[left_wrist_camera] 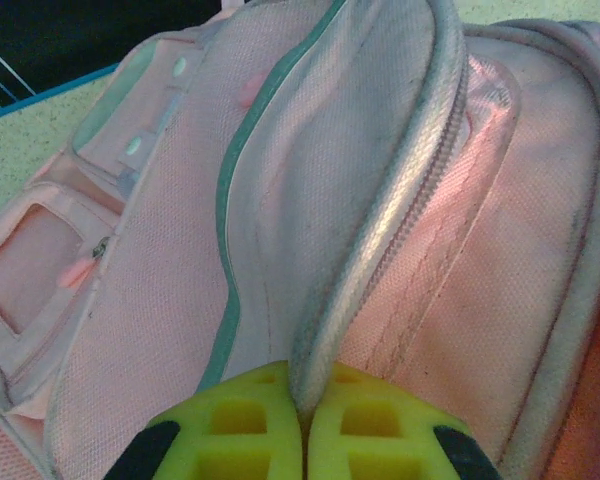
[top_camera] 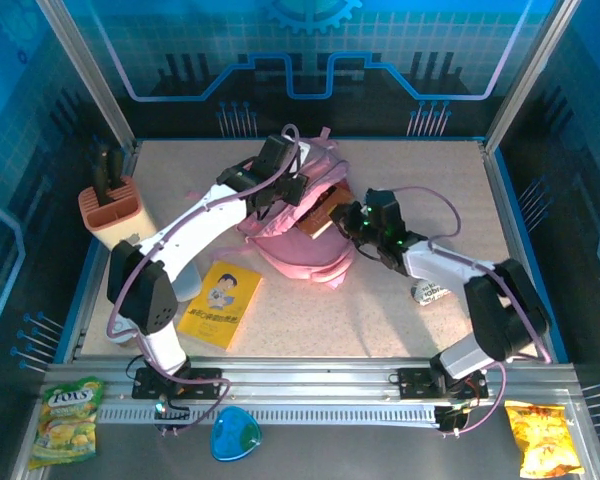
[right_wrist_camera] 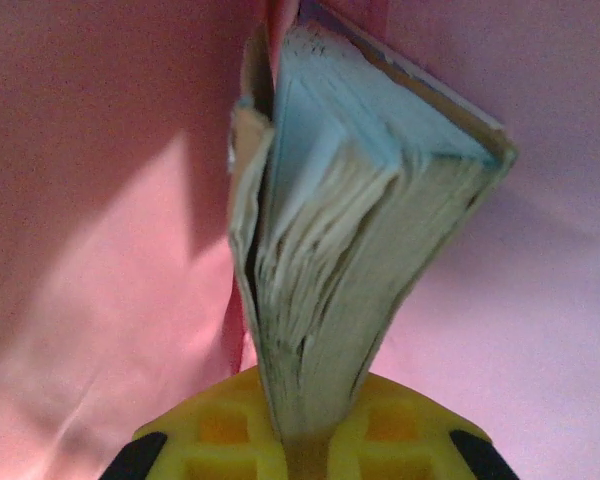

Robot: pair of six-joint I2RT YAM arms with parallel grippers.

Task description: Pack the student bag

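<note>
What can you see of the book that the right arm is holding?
The book is thick and worn, with yellowed, wavy page edges fanning slightly open and a brownish cover. The right arm's jaws are shut on its lower edge, holding it end-on. It sits at the mouth of the pink bag, whose fabric lies behind it.

Free tabletop [top_camera: 435, 175] on both sides of student bag [top_camera: 305, 262]; booklet [top_camera: 220, 303] and perhaps a wrapper [top_camera: 430, 293] nearer.

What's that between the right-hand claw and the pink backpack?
A thick, worn book, clamped in the right gripper, with the backpack right behind it. The right wrist view shows it best.
</note>
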